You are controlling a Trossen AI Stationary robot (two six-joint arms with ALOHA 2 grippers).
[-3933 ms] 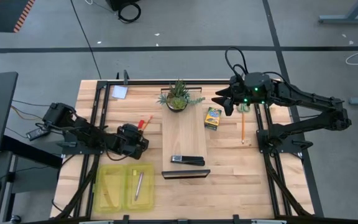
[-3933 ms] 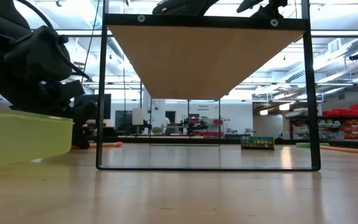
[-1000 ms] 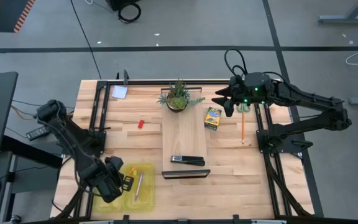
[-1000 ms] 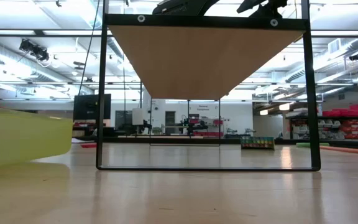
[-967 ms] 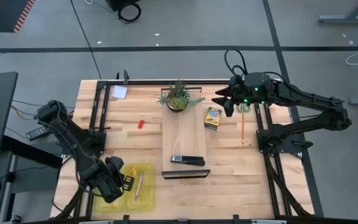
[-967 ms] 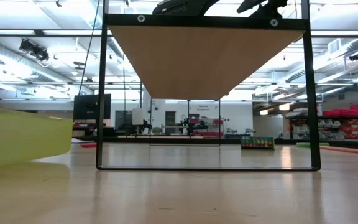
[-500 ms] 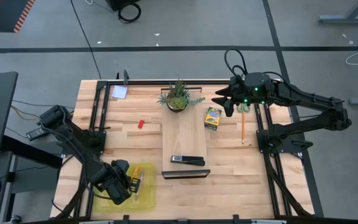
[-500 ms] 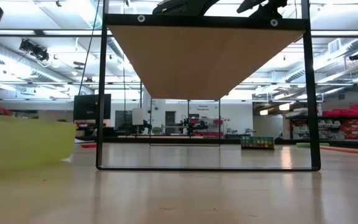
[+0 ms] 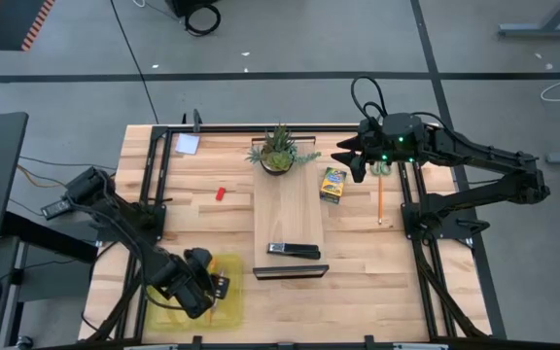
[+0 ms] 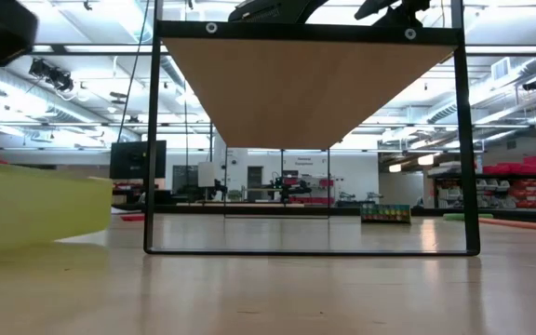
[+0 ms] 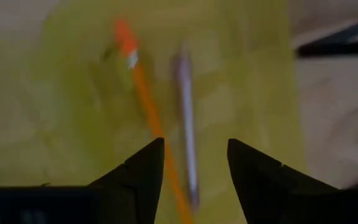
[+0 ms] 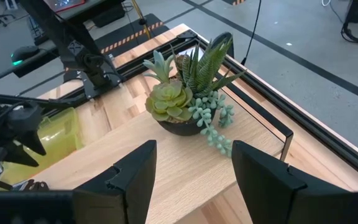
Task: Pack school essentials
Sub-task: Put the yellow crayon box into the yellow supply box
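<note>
My left gripper (image 9: 212, 289) (image 11: 194, 162) hovers open over the right compartment of the yellow-green tray (image 9: 231, 264) (image 10: 35, 209). An orange pencil (image 11: 143, 93) lies flat in the tray beside a grey pen (image 11: 185, 124). My right gripper (image 9: 350, 156) (image 12: 194, 180) waits open above the far part of the table, near the plant (image 9: 278, 151). The crayon box (image 9: 333, 184), pencil (image 9: 380, 199), red eraser (image 9: 220, 193) and note pad (image 9: 187, 144) lie flat on the table. The green-handled scissors (image 9: 382, 168) are mostly hidden under the right arm.
A raised wooden board on a black frame (image 9: 288, 219) (image 10: 310, 88) stands mid-table, with a black bar-shaped object (image 9: 293, 251) on it. Black rails (image 9: 158, 185) run along both sides of the table. Bare wood lies between the eraser and the tray.
My left gripper has moved toward the table's near edge, to above the tray, rising a little. The right arm has kept still.
</note>
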